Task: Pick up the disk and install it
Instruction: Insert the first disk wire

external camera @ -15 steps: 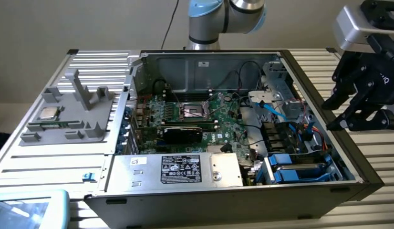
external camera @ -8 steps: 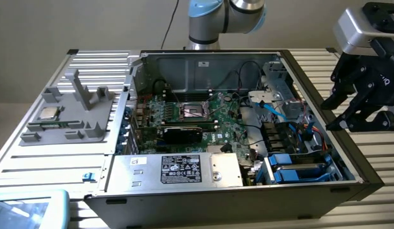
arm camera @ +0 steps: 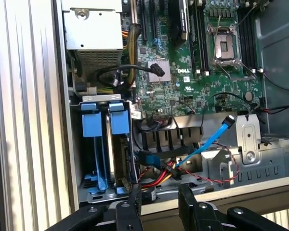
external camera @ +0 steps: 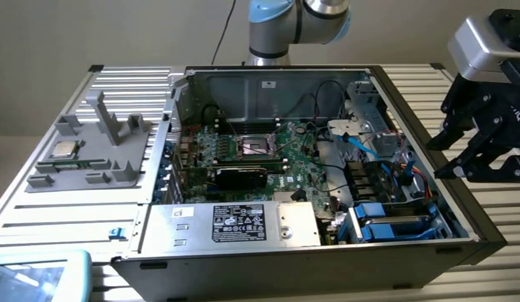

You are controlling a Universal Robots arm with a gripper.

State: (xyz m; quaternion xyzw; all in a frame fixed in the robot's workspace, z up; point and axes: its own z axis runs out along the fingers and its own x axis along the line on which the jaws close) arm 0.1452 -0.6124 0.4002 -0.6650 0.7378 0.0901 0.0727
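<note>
Arm (external camera: 272, 28) showing silver tubing and pale blue joint caps, thin black cable (external camera: 225, 31) trailing behind it, gripper (external camera: 443, 160) wearing a light grey wrist housing (external camera: 486, 38), black linked fingers (arm camera: 190, 208) carrying round pivot bolts

**Plain wall, ribbed metal table**

A bare, cream-coloured wall (external camera: 92, 31) closes the scene at the back, smooth and evenly toned. In front of it stands a table (external camera: 25, 214) with a top of pale silver metal, ribbed in long parallel slats that run across the exterior view from side to side. The light is soft and diffuse and casts only faint shadows on the wall. In the wrist view the ribbed tabletop (arm camera: 24, 96) shines bright, almost white.
</note>
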